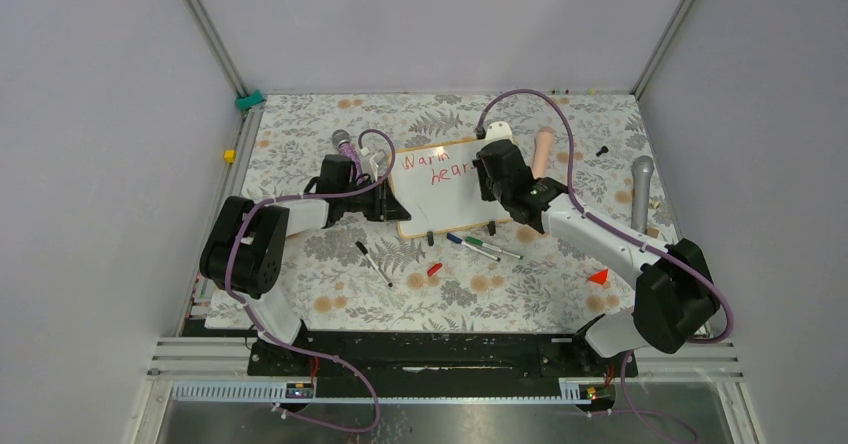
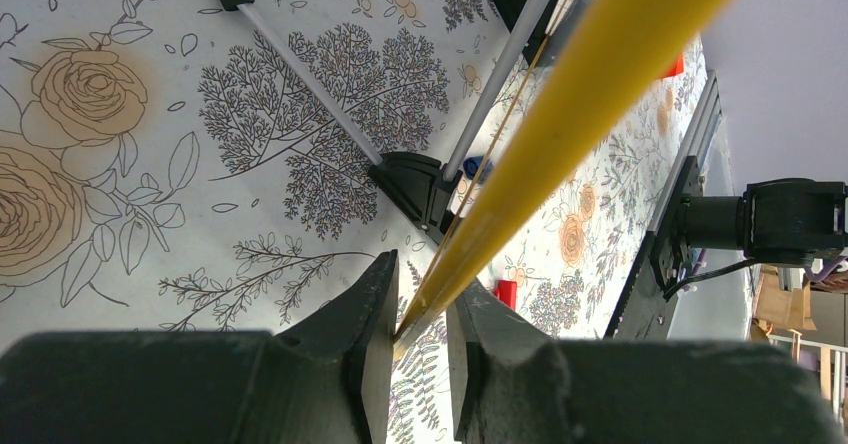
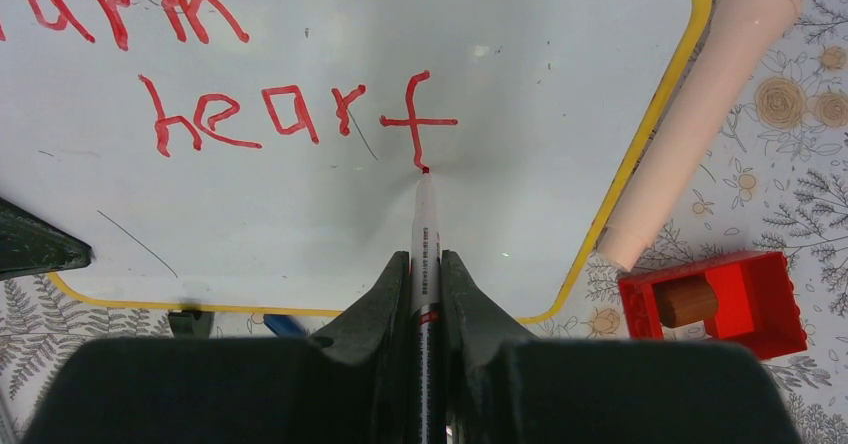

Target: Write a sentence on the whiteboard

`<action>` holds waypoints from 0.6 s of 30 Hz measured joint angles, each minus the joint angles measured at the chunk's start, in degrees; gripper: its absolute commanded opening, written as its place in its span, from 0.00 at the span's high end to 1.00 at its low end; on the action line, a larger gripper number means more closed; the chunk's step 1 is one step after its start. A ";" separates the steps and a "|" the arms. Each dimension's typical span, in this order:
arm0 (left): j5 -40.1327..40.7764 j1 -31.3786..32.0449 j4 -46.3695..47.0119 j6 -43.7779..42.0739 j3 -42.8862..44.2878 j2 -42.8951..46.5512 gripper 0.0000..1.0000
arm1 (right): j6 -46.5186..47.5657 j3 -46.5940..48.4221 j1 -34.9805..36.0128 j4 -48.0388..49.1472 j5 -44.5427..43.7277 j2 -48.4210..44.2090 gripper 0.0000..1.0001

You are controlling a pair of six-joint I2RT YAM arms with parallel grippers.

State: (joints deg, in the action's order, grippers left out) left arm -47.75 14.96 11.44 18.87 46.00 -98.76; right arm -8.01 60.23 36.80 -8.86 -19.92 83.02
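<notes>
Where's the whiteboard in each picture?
Top external: the whiteboard sits near the middle of the picture.
Left wrist: only its yellow frame shows, slanting from the left gripper up to the top.
Right wrist: it fills the upper left, with red words and the marker on it.
Shared landmark: the flowery table cover.

Tabletop [image 1: 520, 299]: covered with a pale cloth printed with grey ferns and tan roses.
Back wall [image 1: 430, 24], left wall [image 1: 90, 164], right wall [image 1: 775, 114]: plain matt panels, pale grey-lilac.
Left corner post [image 1: 208, 29], right corner post [image 1: 668, 29]: bare aluminium profiles where the back wall meets the side walls.
Rail [image 1: 450, 369]: slotted aluminium, along the tabletop's near edge.
Metal sheet [image 1: 450, 424]: dull grey, in front of the rail.
Light: even, with soft shadows.
</notes>
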 measured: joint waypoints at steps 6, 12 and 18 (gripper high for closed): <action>-0.02 0.00 0.02 0.00 0.00 0.00 1.00 | 0.04 0.00 0.00 -0.94 -0.72 0.00 1.00; -0.02 0.00 0.02 0.00 0.00 0.00 1.00 | 0.07 0.02 0.00 -1.18 -1.09 -0.02 1.00; -0.02 0.00 0.02 -0.02 0.00 0.00 1.00 | 0.24 0.42 -0.02 -1.18 -1.73 -0.59 1.00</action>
State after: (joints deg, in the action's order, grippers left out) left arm -47.77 14.96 11.46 18.85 46.00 -98.76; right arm -7.77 60.64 36.77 -10.04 -21.65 82.43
